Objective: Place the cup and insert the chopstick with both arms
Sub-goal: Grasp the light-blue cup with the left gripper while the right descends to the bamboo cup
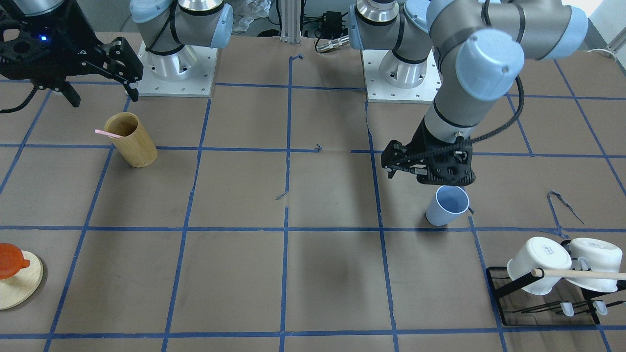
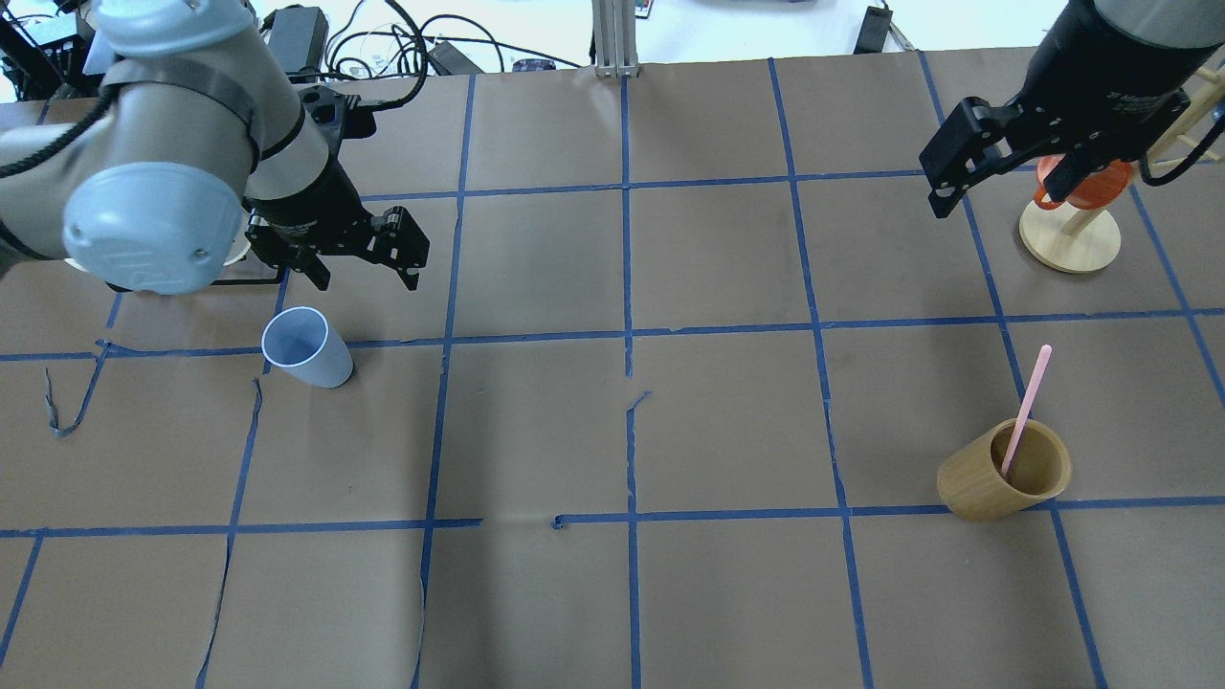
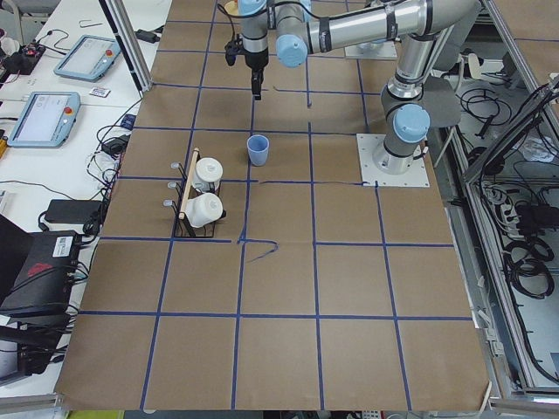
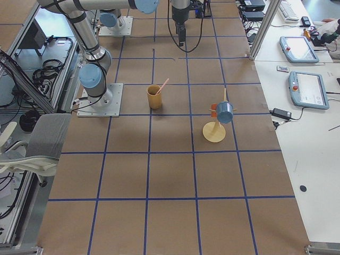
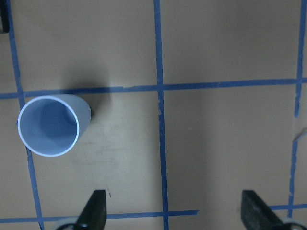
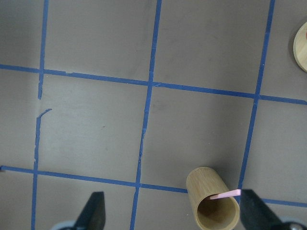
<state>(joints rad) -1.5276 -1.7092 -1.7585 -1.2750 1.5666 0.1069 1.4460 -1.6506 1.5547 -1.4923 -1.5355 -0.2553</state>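
The pale blue cup stands upright and empty on the table's left side, and also shows in the front view and the left wrist view. My left gripper is open and empty, hovering above the table just to the right of the cup, not touching it. One pink chopstick leans in the tan bamboo cup on the right, and also shows in the right wrist view. My right gripper is open and empty, high above the table beyond the bamboo cup.
A black rack with two white mugs and a wooden rod stands beyond the blue cup at the left. A wooden stand with an orange cup is at the far right, close to my right gripper.
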